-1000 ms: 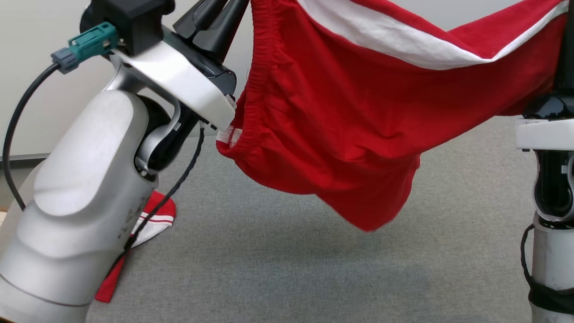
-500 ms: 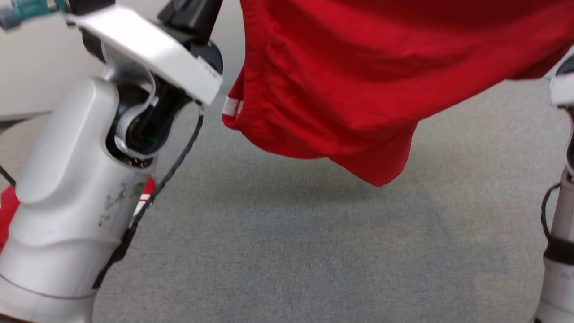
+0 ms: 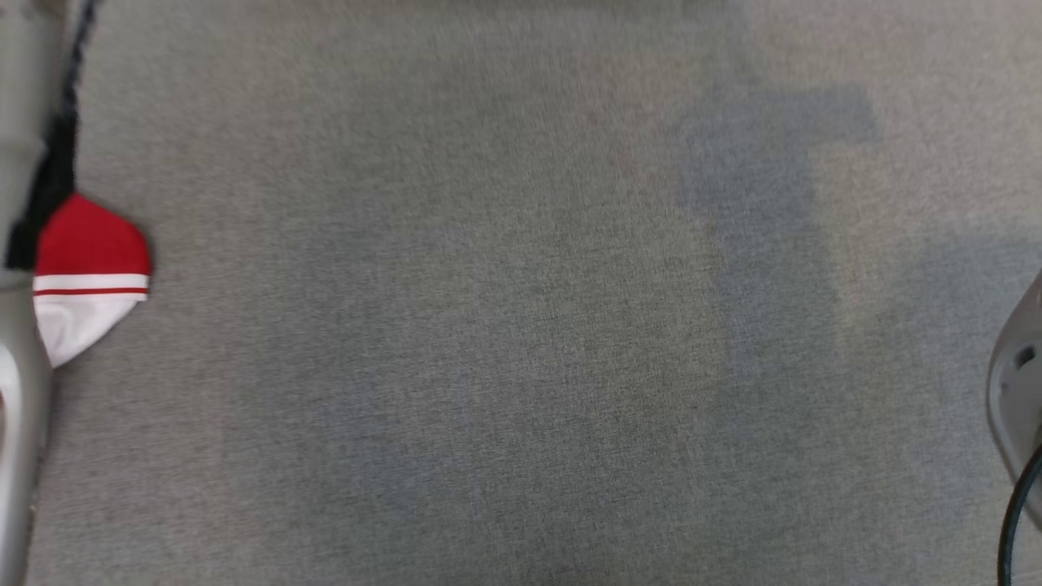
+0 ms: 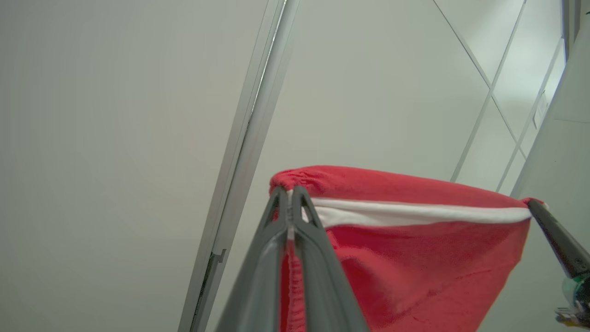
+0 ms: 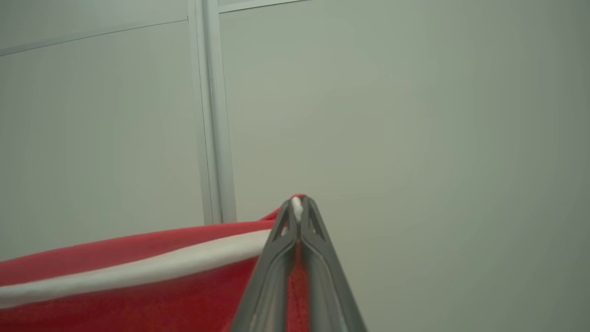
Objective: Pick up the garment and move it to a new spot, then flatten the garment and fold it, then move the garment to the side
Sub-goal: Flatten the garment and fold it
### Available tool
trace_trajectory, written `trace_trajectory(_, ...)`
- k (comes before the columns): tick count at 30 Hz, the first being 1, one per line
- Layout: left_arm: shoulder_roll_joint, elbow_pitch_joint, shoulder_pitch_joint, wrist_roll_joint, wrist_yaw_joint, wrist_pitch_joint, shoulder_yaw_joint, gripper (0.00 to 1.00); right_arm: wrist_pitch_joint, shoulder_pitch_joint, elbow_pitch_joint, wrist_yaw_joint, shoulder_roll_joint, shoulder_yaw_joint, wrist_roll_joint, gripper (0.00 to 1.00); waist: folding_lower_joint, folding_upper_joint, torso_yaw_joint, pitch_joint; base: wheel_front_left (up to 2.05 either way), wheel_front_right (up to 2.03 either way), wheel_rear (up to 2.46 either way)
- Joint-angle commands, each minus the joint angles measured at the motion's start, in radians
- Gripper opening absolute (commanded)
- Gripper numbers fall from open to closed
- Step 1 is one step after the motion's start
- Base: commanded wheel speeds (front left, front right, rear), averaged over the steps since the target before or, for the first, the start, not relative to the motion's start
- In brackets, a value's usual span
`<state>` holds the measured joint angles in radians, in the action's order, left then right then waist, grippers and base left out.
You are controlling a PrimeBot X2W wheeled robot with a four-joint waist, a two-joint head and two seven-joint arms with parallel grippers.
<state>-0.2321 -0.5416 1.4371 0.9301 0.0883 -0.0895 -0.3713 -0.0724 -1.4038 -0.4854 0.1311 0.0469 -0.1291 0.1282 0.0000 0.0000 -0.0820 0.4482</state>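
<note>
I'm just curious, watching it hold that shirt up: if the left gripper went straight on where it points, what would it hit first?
Apart from the red jersey pinched in the left gripper, the way looks free up to the pale wall, near its metal strip; how far is unclear.

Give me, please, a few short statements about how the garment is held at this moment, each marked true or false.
1. The left gripper is shut on the garment at its edge. True.
2. The right gripper hangs open with nothing in it. False: it is shut on the garment's red-and-white edge.
3. The garment is stretched between the two grippers. True.
4. In the head view, a red-and-white cloth piece lies at the right edge of the grey surface. False: it lies at the grey surface's left edge, beside the pale forearm.
</note>
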Motion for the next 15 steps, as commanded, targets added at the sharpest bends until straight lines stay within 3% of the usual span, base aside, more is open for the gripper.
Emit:
trace_trajectory(1,-0.003,-0.033,0.046,-0.027,0.01,0.048,0.004,0.0,-0.051,-0.032,-0.051,-0.001,0.006,-0.014,-0.006,0.0,0.0,0.0,-0.038,0.1,0.0,0.0,0.0)
trace_trajectory(7,0.015,-0.172,0.113,-0.117,0.039,0.241,-0.072,0.0,-0.182,-0.079,-0.266,-0.001,0.005,-0.054,0.029,0.0,0.0,0.0,-0.029,0.148,0.0,0.0,0.0)
trace_trajectory(15,0.036,-0.233,-0.057,-0.101,0.042,0.333,-0.284,0.0,-0.194,0.084,-0.422,0.0,0.004,0.015,0.055,0.0,0.0,0.0,0.015,0.163,0.0,0.0,0.0)
